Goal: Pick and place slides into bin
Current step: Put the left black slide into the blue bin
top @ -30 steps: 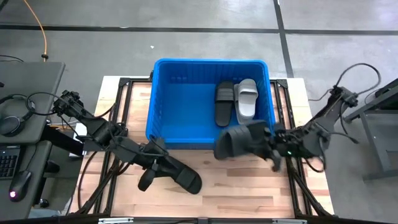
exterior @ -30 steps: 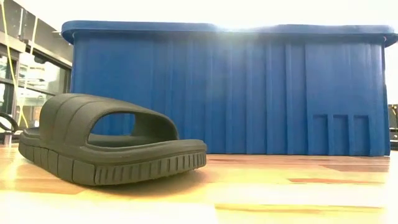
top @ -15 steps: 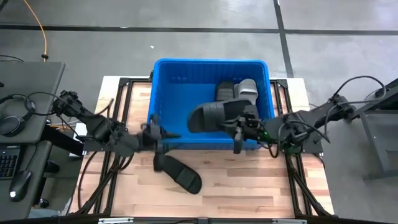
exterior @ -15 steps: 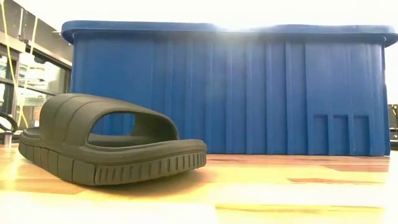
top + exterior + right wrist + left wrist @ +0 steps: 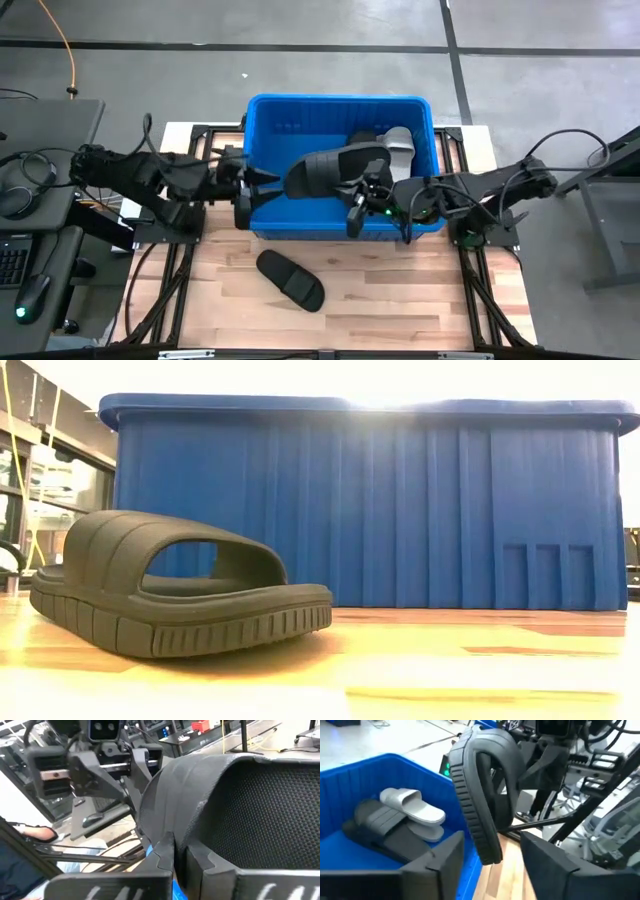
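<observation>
A black slide (image 5: 330, 170) hangs above the near half of the blue bin (image 5: 270, 150), with my right gripper (image 5: 362, 195) shut on it. In the bin's far right corner lie black slides (image 5: 362, 140) and a pair of light grey slides (image 5: 400, 140). Another black slide (image 5: 290, 280) rests sole down on the wooden table in front of the bin and shows large in the low view (image 5: 170, 585). My left gripper (image 5: 243, 198) stands open at the bin's near left corner, pointing toward the held slide, with nothing between its fingers (image 5: 445, 865). My right gripper pinches the slide between its two fingers (image 5: 165, 855), at the strap's edge (image 5: 172, 827) beside the textured footbed (image 5: 265, 805). The fingers come about level from the table's right. The slide is lifted clear and tipped on its side over the bin, one end facing the left arm.
The bin's tall near wall (image 5: 370, 510) stands behind the slide on the table. Black frame rails (image 5: 190, 250) run along the table's left and right sides. A desk with a keyboard and headphones (image 5: 20, 190) stands off the left edge.
My right gripper has carried the black slide up and toward the table's left, from the bin's near right corner to over the bin, and has rolled, tipping the slide. My left gripper has risen from above the slide on the table and gone toward the far edge, to the bin's near left corner.
</observation>
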`<control>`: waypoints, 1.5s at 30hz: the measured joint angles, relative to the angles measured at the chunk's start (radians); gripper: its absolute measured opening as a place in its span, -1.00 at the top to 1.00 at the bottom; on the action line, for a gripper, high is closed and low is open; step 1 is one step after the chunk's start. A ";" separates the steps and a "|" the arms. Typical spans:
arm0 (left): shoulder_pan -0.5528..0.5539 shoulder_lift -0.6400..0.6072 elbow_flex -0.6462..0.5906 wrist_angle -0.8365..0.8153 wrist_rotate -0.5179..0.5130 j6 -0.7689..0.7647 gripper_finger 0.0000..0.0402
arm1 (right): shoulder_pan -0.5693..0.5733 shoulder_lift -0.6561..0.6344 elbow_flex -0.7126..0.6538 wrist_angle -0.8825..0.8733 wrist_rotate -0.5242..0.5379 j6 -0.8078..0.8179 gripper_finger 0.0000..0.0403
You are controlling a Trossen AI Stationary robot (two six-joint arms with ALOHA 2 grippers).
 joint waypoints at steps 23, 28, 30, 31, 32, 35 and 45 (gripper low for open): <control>0.056 0.000 0.000 -0.067 0.029 0.002 -0.42 | -0.031 0.022 0.006 0.071 -0.012 -0.065 1.00; 0.085 0.000 0.000 -0.066 0.030 0.002 -0.34 | -0.031 0.022 0.006 0.108 -0.051 -0.086 1.00; 0.102 0.000 0.000 -0.058 0.059 0.002 -0.31 | -0.032 0.022 0.006 0.110 -0.050 -0.094 1.00; 0.110 0.000 0.000 -0.053 0.076 0.002 -0.30 | -0.032 0.022 0.006 0.110 -0.050 -0.096 1.00; 0.117 0.000 0.000 -0.048 0.090 0.002 -0.29 | -0.033 0.022 0.006 0.111 -0.051 -0.097 1.00; 0.135 0.000 0.000 -0.042 0.107 0.002 -0.24 | -0.033 0.022 0.006 0.110 -0.054 -0.097 1.00; 0.134 0.000 0.000 -0.041 0.110 0.025 0.19 | -0.033 0.022 0.005 0.116 -0.071 -0.120 1.00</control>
